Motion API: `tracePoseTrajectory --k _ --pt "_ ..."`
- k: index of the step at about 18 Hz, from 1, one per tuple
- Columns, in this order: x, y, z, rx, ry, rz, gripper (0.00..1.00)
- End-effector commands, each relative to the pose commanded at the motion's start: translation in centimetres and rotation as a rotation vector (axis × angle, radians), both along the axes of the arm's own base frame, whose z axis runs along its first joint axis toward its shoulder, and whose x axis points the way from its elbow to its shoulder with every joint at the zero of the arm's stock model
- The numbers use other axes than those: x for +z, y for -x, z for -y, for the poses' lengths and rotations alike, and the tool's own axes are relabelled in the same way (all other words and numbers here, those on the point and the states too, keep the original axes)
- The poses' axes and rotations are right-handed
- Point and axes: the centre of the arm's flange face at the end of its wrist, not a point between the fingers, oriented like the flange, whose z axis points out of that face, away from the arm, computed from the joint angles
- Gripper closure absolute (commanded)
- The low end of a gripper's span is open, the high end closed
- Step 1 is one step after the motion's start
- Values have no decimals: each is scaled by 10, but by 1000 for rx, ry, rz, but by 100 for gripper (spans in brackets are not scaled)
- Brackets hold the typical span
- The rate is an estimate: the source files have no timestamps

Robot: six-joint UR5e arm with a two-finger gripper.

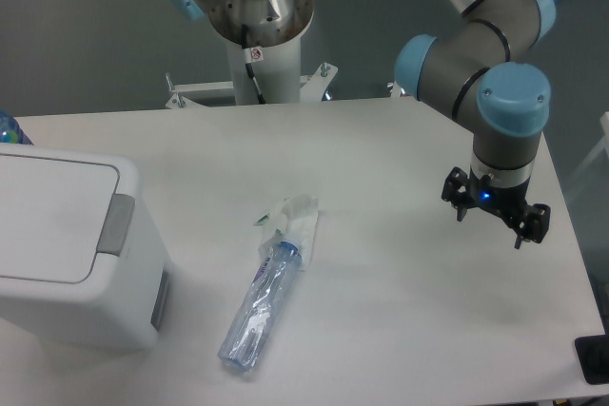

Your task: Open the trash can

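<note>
White bin (67,244) sits lidded at left; the gripper (495,214), spread and empty at right, must reach its grey tab (113,225).

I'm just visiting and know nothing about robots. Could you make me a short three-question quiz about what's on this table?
1. True or false: the trash can has its lid shut.
2. What lies between the trash can and the gripper? A) a mug B) a clear plastic bottle C) a book
3. Fill in: the gripper is holding ____.

Key: 1 true. 2 B. 3 nothing; it hangs over the table, far right of the can.
</note>
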Motion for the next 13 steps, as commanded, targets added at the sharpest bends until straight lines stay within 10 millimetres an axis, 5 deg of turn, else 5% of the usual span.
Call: tracePoseTrajectory --k 10,13 --pt "-5 -2 10 53 -114 73 0" --pt "13 -12 5 154 -174 79 0"
